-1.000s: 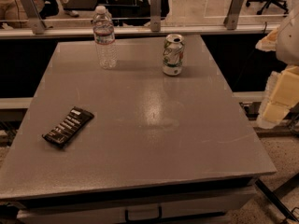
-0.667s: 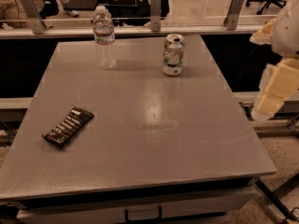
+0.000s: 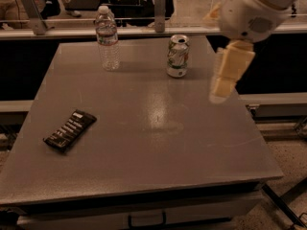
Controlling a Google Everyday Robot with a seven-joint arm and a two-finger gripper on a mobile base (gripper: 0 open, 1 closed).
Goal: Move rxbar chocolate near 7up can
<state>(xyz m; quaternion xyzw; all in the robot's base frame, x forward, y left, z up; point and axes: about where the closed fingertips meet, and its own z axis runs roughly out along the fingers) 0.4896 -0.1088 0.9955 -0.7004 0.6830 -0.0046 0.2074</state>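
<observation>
The rxbar chocolate (image 3: 70, 130) lies flat on the grey table (image 3: 158, 176) near its left edge, a black wrapper with white lettering, turned diagonally. The 7up can (image 3: 178, 56) stands upright at the back of the table, right of centre. My gripper (image 3: 218, 93) hangs from the white arm at the upper right. It points down above the table's right side, to the right of the can and a little in front of it, far from the bar. It holds nothing that I can see.
A clear plastic water bottle (image 3: 107, 38) stands at the back left of the table, left of the can. A rail with metal posts (image 3: 159, 3) runs behind the table. The floor (image 3: 288, 162) shows to the right.
The arm and gripper have swung left from beyond the table's right edge to above its right side. The bar, can and bottle have not moved.
</observation>
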